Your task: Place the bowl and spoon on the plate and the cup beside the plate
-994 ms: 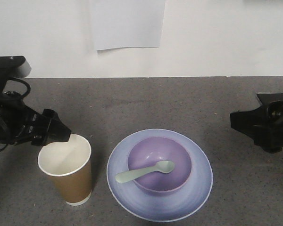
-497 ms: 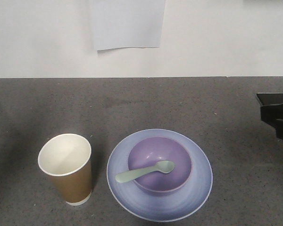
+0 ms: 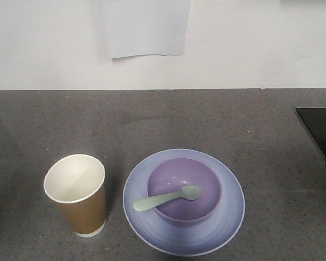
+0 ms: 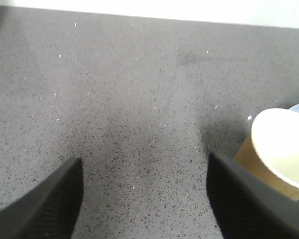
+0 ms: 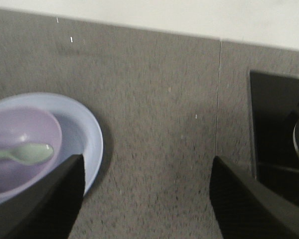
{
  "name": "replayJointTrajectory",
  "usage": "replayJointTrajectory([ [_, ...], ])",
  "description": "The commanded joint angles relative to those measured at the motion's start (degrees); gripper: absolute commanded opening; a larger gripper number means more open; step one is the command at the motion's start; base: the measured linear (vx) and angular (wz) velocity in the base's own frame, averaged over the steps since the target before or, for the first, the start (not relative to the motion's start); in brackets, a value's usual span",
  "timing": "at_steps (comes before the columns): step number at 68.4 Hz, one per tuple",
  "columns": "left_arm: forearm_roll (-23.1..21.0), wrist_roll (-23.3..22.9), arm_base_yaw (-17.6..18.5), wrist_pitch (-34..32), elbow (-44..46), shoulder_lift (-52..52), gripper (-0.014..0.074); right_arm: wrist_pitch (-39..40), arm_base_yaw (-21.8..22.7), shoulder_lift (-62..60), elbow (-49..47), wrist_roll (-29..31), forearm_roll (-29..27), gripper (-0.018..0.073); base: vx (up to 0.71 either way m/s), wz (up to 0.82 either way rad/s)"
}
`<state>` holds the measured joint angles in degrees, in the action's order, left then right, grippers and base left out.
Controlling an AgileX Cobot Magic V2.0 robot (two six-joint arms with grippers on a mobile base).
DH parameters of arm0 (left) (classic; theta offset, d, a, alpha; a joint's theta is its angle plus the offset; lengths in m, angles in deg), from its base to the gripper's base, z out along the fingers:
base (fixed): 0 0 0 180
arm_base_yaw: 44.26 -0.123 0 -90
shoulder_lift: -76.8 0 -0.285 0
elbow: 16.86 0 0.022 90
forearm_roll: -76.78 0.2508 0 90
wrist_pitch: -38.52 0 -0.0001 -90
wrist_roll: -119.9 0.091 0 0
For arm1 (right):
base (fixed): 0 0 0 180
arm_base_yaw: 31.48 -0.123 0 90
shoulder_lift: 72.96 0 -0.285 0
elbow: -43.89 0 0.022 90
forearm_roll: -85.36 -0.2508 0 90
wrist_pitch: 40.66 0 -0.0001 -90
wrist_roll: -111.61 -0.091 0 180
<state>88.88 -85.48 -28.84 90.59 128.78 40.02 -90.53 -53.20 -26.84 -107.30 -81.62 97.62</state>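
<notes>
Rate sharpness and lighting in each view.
Front view: sharp, evenly lit, cup casting a soft shadow to its right. Left wrist view: counter crisp, left hand fingers dark, blurred. Right wrist view: softer overall, spoon and bowl slightly fuzzy.

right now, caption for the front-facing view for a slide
Spoon resting in purple bowl on blue plate, paper cup upright beside it on grey table; only a bit of the right gripper in view.

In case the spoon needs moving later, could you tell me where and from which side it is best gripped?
Grip the spoon by its handle end, which juts past the bowl's rim over the plate on the cup side. Come from above, jaws across the flat, narrow handle. The head lies low inside the bowl, where the wall would likely block the fingers.
</notes>
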Motion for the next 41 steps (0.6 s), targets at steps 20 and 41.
replayJointTrajectory([
  [20,1.2,-0.6,0.2,-7.3,-0.8,4.3,0.0123,13.3,0.3,-6.0,7.3,-0.1,1.1,0.0347,0.00,0.00],
  [41,2.5,-0.5,0.2,-7.7,-0.8,4.3,-0.0008,13.1,0.3,-6.0,7.3,0.3,1.1,-0.0012,0.00,0.00],
])
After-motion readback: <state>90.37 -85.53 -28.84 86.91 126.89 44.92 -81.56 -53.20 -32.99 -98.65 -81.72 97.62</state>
